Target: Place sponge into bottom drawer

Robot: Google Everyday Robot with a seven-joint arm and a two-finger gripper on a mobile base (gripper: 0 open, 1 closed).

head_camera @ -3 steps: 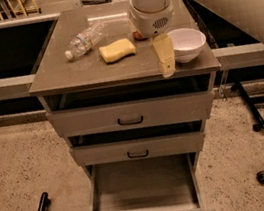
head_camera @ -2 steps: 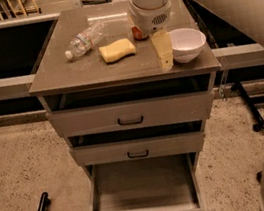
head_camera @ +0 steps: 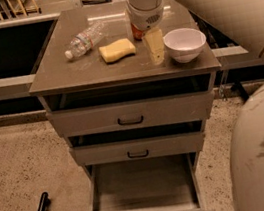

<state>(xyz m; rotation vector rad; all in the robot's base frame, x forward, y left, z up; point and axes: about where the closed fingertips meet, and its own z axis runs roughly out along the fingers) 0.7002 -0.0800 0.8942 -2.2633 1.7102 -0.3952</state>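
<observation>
Clear plastic water bottle (head_camera: 85, 39) lies on its side, far left of the claw and a bit further back, cap end pointing left-front. Sponge (head_camera: 117, 50), pale yellow w/ pinched sides, lies flat on the table (head_camera: 65, 73) just left of the claw, apart from it, not gripped. Claw (head_camera: 155, 52) points down, tip at or just above the table top, near the front edge; can't tell if it's released or clenched. Red-orange can (head_camera: 136, 31) sits behind the claw to its left, mostly hidden by the wrist. White bowl (head_camera: 185, 44) stands upright just right of the claw. Below the claw: 2 shallow drawers w/ black handles, then the bottom drawer (head_camera: 142, 189) pulled out.
</observation>
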